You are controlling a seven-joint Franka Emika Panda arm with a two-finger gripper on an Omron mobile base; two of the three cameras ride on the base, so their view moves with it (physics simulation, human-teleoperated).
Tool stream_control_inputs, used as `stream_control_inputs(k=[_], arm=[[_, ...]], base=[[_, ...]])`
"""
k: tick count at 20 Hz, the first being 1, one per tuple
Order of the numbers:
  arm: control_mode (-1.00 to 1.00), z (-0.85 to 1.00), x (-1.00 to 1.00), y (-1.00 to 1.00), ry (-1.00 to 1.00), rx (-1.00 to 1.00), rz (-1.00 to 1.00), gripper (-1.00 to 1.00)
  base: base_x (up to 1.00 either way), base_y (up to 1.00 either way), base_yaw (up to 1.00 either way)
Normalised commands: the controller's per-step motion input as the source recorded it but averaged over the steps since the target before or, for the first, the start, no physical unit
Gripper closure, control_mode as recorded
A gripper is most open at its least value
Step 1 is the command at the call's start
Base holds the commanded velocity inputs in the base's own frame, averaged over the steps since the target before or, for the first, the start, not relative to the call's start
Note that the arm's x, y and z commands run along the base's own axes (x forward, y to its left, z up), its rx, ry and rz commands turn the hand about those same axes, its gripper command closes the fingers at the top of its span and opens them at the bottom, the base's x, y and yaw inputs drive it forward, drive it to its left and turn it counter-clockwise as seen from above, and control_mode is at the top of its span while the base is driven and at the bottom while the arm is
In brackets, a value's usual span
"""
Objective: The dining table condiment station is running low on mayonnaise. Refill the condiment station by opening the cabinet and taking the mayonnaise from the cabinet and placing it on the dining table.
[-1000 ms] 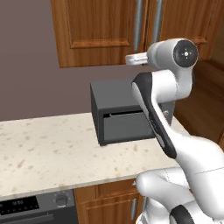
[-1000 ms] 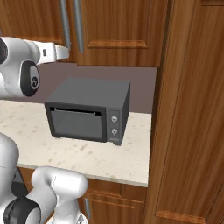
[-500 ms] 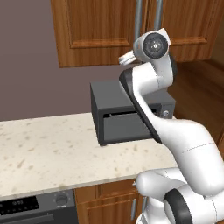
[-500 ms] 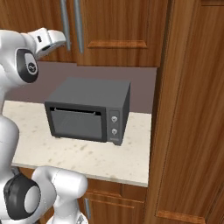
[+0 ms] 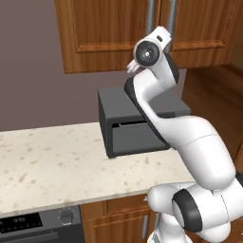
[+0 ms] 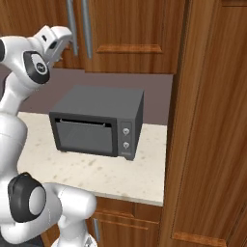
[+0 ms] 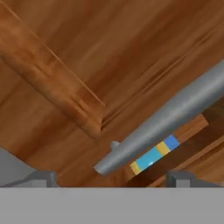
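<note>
The white arm reaches up to the reddish-brown wooden wall cabinet (image 5: 118,33) with raised-panel double doors, its two-finger gripper (image 7: 111,177) close against the door face. In the hand view the small dark fingertips (image 7: 41,178) sit far apart at about 7 and 5 o'clock, so the jaws stand wide and hold nothing. A long grey bar handle (image 7: 166,120) crosses that view from 7 o'clock toward 3 o'clock, just beyond the fingertips; whether they touch it cannot be told. Through a dark gap at the door's edge, at about 5 o'clock, shows a strip of the small jar of mayonnaise (image 7: 153,156), its blue and yellow label visible inside the cabinet. Below, a dark grey boxy toaster oven stands on the beige speckled stone counter (image 5: 52,161).
</note>
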Motion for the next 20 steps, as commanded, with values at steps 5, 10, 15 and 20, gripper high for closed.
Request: stream_control_inputs(k=[5, 10, 15, 20], arm=[[-1.00, -0.10, 0.21, 0.00, 0.00, -0.25, 0.00, -1.00], [-1.00, -0.06, 0.42, -0.08, 0.03, -0.15, -0.03, -1.00], [-1.00, -0.01, 0.62, -0.19, 0.10, -0.08, -0.02, -1.00], [-1.00, -0.05, 0.84, -0.14, 0.09, -0.04, 0.00, -1.00]], base=[[0.00, 0.00, 0.00], [0.00, 0.00, 0.00], [0.00, 0.00, 0.00], [0.00, 0.00, 0.00]])
